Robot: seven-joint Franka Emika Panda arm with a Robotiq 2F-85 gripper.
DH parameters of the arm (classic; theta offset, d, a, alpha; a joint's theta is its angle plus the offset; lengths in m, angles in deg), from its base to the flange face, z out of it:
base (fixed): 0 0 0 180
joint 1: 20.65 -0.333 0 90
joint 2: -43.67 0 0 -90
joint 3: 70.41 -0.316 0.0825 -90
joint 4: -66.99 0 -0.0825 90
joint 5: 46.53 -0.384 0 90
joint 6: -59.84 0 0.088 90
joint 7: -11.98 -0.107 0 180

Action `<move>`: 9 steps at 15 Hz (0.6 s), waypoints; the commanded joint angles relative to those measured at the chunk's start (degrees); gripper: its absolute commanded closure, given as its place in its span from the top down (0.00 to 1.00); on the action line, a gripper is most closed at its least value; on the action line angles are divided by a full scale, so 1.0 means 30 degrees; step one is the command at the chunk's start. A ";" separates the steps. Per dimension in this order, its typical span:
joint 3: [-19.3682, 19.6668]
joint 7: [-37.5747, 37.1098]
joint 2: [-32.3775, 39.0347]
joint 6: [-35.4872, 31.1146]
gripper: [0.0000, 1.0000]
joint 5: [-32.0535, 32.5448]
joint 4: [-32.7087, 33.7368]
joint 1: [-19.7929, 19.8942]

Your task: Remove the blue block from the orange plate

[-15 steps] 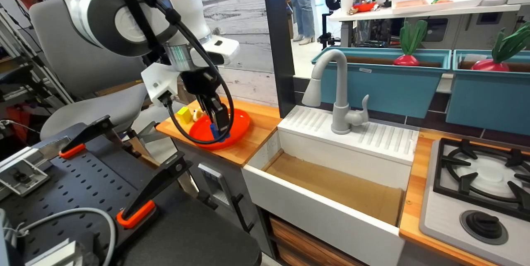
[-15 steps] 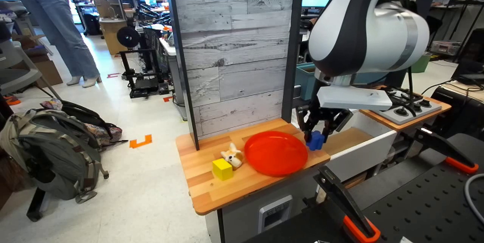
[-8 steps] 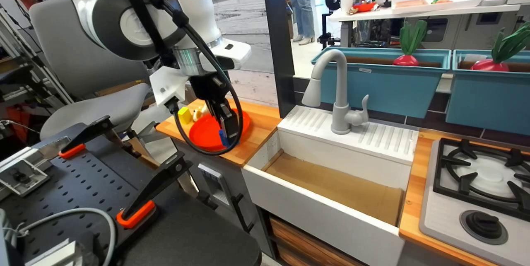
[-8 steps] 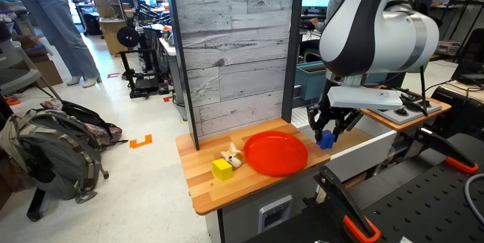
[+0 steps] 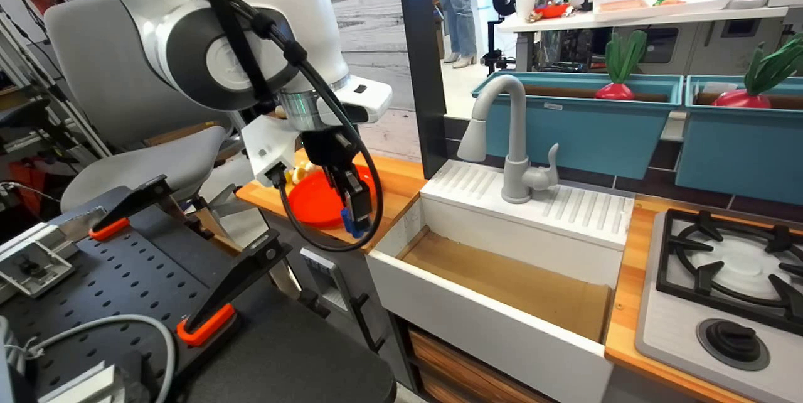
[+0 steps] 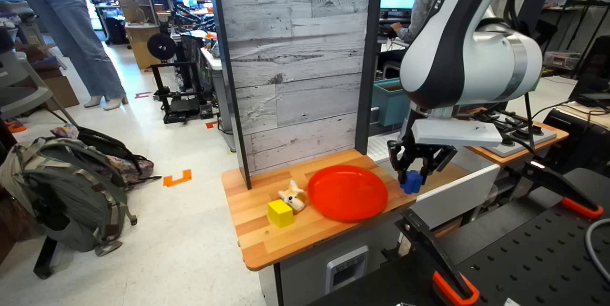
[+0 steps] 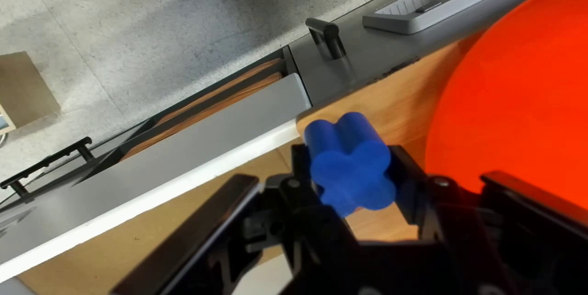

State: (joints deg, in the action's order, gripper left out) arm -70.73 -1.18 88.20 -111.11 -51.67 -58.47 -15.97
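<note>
Plainly legible on arm in an exterior view: "FRANK"; gripper points down, clamped on blue block, clear of orange plate, near sink. In an exterior view: label on teal planter unreadably small; arm slants down from upper left. Wrist view: blue block gripped, orange plate to its right.

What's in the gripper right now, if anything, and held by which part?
The four-lobed blue block, pinched by two opposite sides in the gripper; its lower end juts out below the grip.
</note>
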 commanded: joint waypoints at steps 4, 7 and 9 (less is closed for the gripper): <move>0.0179 0.0232 0.1210 0.0906 0.20 -0.0604 0.1640 -0.0367; 0.0197 0.0148 0.1613 0.1067 0.20 -0.0621 0.2181 -0.0504; 0.0102 0.0152 0.1798 0.1125 0.20 -0.0671 0.2450 -0.0452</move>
State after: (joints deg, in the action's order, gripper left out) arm -70.73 -1.26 92.36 -109.63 -51.67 -53.55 -16.51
